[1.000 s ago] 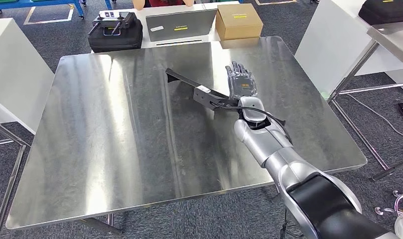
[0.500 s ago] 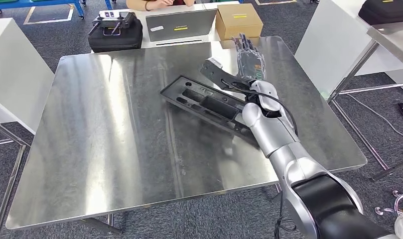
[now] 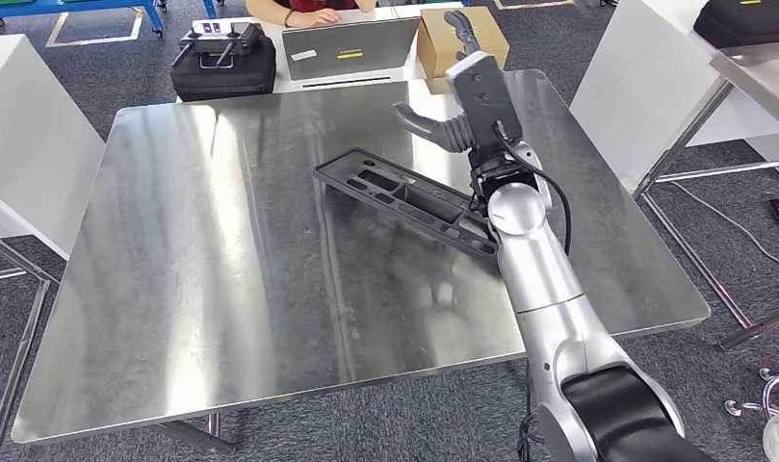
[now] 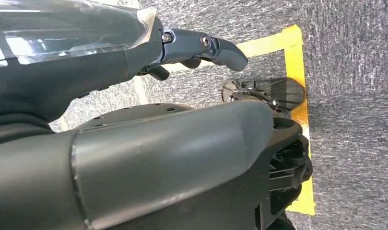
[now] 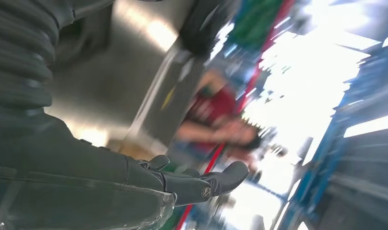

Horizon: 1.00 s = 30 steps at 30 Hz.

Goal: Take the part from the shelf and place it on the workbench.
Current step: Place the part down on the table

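Note:
The part, a long black plastic frame with several cut-outs, lies flat on the steel workbench, right of its middle. My right hand is raised above the part's right end, fingers spread and pointing up and away, holding nothing. In the right wrist view the same hand shows stretched fingers against a blurred background. My left hand hangs by my side over grey carpet, with its thumb extended and nothing in it.
Behind the workbench stand a black case with a controller, a grey laptop and a cardboard box. A person sits at the back. White tables flank the left and the right.
My right hand has let go of the part and risen well above the table. The part has dropped from its tilted, held pose and now lies flat on the workbench.

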Each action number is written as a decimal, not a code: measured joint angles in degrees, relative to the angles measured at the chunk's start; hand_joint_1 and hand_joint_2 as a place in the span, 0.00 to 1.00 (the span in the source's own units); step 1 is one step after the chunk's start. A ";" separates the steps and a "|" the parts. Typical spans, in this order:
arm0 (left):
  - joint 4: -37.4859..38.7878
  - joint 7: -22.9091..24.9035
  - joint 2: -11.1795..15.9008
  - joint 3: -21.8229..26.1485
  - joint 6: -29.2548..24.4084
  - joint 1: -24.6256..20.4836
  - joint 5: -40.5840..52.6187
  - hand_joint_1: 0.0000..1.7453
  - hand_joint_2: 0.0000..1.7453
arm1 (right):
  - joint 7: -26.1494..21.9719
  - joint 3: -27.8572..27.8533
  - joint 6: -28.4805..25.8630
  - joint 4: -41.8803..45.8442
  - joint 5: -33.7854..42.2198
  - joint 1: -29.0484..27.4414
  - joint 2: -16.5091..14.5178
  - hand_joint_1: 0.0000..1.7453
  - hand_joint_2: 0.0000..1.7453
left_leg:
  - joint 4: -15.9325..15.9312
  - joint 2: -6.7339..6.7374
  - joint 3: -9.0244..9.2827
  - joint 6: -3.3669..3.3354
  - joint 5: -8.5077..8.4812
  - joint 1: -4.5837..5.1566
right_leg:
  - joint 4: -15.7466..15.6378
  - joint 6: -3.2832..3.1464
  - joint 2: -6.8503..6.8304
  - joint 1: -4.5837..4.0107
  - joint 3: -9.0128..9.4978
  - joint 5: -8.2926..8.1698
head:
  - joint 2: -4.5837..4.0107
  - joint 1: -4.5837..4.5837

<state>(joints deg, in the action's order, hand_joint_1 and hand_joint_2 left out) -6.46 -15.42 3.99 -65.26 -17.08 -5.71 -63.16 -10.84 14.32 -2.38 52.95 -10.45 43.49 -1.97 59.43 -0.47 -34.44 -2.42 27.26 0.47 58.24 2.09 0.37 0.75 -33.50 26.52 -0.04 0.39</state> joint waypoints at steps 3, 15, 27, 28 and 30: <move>0.01 -0.66 0.03 0.00 0.08 0.16 -0.57 0.00 0.00 | -1.12 0.39 3.96 9.22 10.19 -4.31 -0.09 0.00 1.00 | -0.01 0.00 -0.02 0.00 0.01 0.00 | 0.00 0.00 0.00 0.00 -0.01 0.01 | 0.00 0.00; 0.11 -3.13 -0.19 0.01 -0.05 0.55 -2.27 0.00 0.00 | -4.84 3.91 13.92 37.33 28.40 -18.09 0.71 0.00 1.00 | -0.03 0.02 -0.01 0.00 0.01 0.00 | -0.01 -0.01 0.02 0.00 -0.05 0.01 | 0.00 0.00; 0.74 -3.47 -0.70 -0.03 -0.19 0.63 -3.59 0.00 0.00 | -5.79 5.40 22.01 48.77 35.83 -26.63 2.37 0.00 0.00 | -0.03 0.02 0.02 0.00 0.01 0.00 | -0.01 -0.01 0.00 0.00 -0.01 0.01 | 0.00 0.01; 0.82 -3.56 -0.74 -0.07 -0.20 0.63 -3.58 0.00 0.00 | -5.86 5.43 22.31 49.09 36.11 -27.09 2.52 0.00 0.00 | -0.03 0.02 0.02 0.00 0.01 0.00 | -0.01 -0.01 0.00 0.00 -0.01 0.01 | 0.00 0.01; 0.98 -3.76 -0.82 -0.32 -0.21 0.63 -3.53 0.00 0.00 | -6.04 5.44 22.95 49.54 36.94 -27.87 2.82 0.00 0.00 | -0.03 0.02 0.02 0.00 0.01 0.00 | -0.01 -0.01 0.00 0.00 -0.01 0.01 | 0.00 0.00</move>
<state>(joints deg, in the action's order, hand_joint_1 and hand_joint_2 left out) -5.48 -19.18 3.17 -65.58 -17.29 -5.08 -66.69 -16.88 19.76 20.57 102.49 26.49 15.62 0.86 59.40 -0.44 -34.41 -2.42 27.27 0.47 58.22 2.08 0.38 0.75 -33.50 26.53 -0.04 0.39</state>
